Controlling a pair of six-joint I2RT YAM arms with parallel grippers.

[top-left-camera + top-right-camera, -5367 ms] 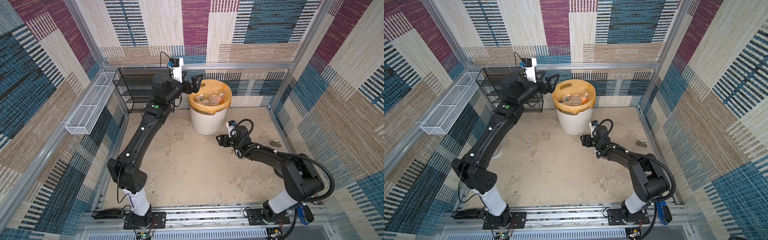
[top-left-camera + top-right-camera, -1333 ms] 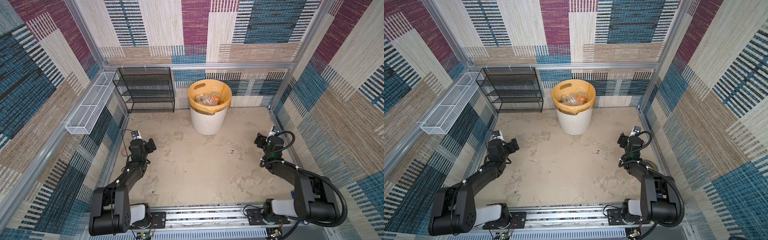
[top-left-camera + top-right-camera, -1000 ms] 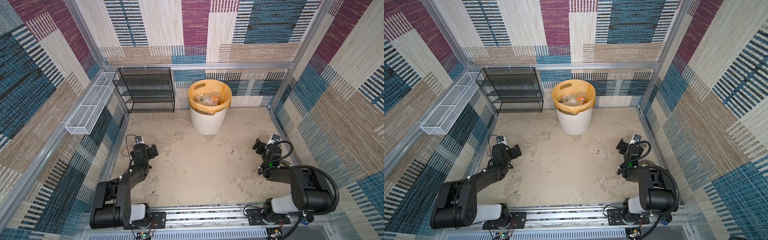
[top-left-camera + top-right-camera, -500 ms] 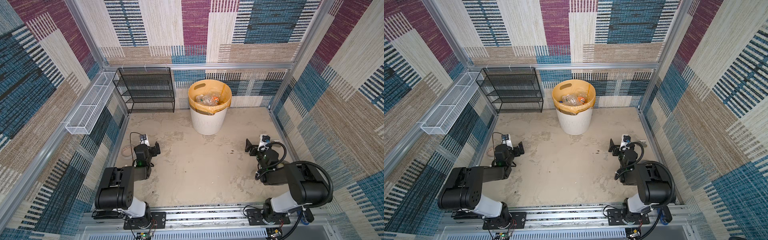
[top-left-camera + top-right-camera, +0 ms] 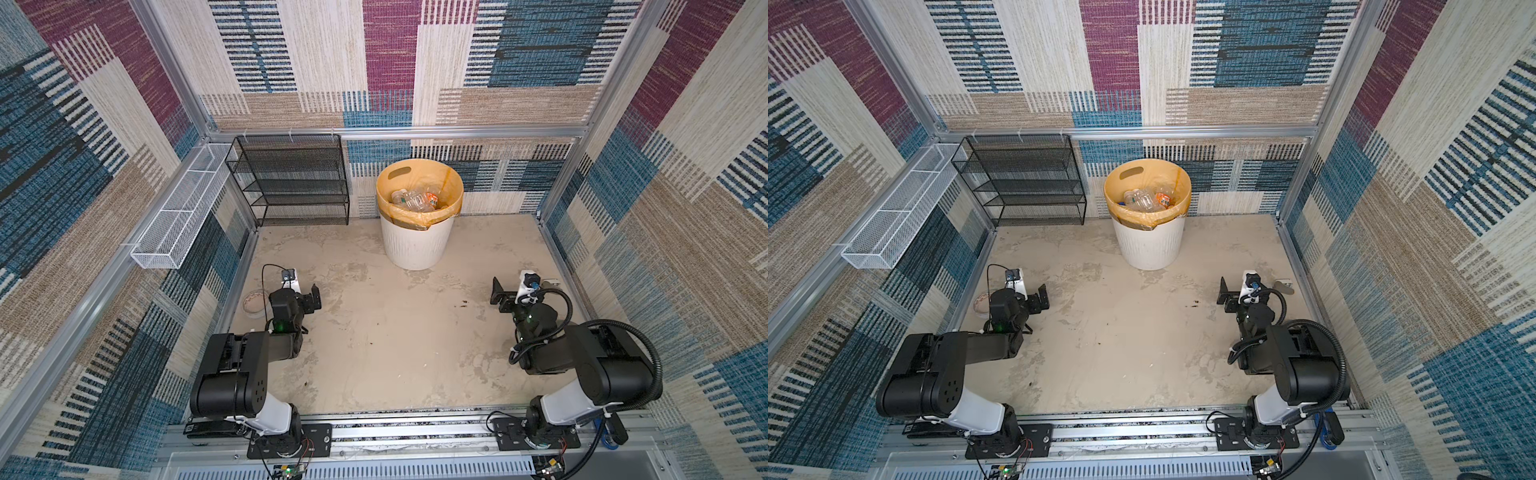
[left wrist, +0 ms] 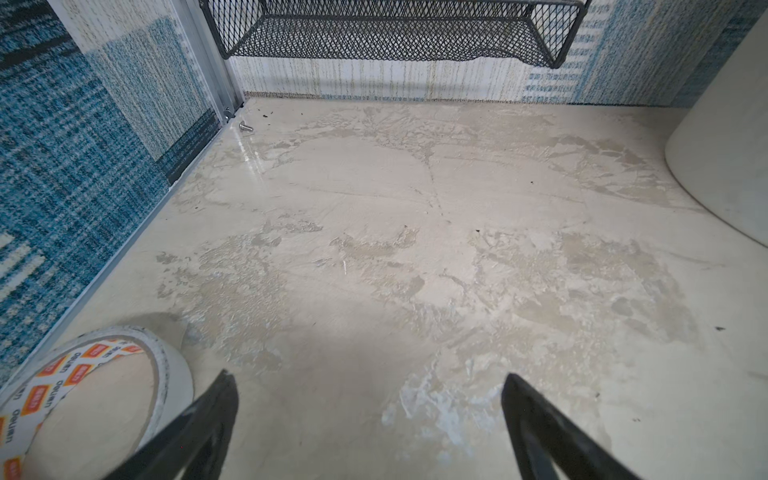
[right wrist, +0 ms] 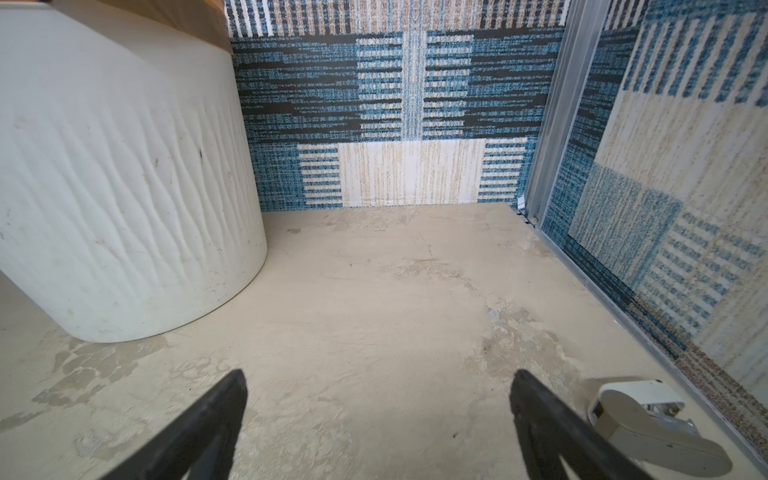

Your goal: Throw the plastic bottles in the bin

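The bin (image 5: 415, 245) is a white ribbed bucket with an orange-yellow liner, standing on the floor by the back wall. Several plastic bottles (image 5: 415, 198), clear with some orange labels, lie inside it, as both top views show (image 5: 1144, 198). My left gripper (image 5: 311, 297) sits low over the floor at the left, open, with nothing between its fingers (image 6: 224, 399). My right gripper (image 5: 500, 297) sits low at the right, also open and holding nothing. The bin's wall fills one side of the right wrist view (image 7: 124, 187) and edges into the left wrist view (image 6: 731, 158).
A tape roll (image 6: 95, 374) lies by the left wall beside the left gripper. A grey stapler lies by the right wall. A black mesh rack (image 5: 291, 178) and a white wire basket (image 5: 178, 220) stand at the back left. A screw (image 6: 246, 126) lies in the corner.
The left arm has come back from over the bin. Both arms have folded down toward the front rail. Both grippers stayed open.
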